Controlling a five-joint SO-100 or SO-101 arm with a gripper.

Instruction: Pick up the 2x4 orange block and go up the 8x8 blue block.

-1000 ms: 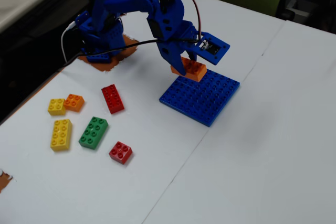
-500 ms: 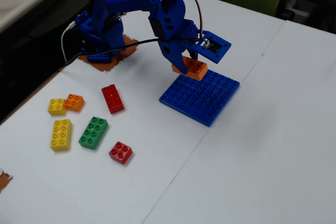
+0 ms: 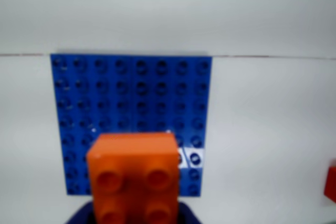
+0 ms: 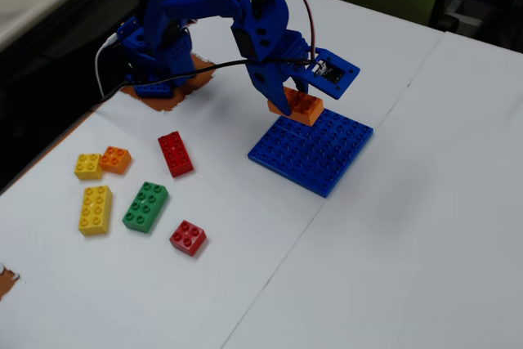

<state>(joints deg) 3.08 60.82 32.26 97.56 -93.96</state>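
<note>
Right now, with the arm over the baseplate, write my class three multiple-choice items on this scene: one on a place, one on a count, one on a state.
1. Where is the 2x4 orange block?
A. Lying among the loose bricks on the white table
B. In the gripper, at the near edge of the 8x8 blue block
C. Beside the arm's base

2. How many red bricks lie loose on the table in the fixed view?
A. None
B. Two
C. Four

3. What is the state of the gripper?
A. Open and empty
B. Shut on a green brick
C. Shut on the orange block

Answers:
1 B: both views show the orange block held over the baseplate's edge.
2 B: a long red brick and a square red brick are there.
3 C: blue fingers flank the block in the wrist view.
</note>
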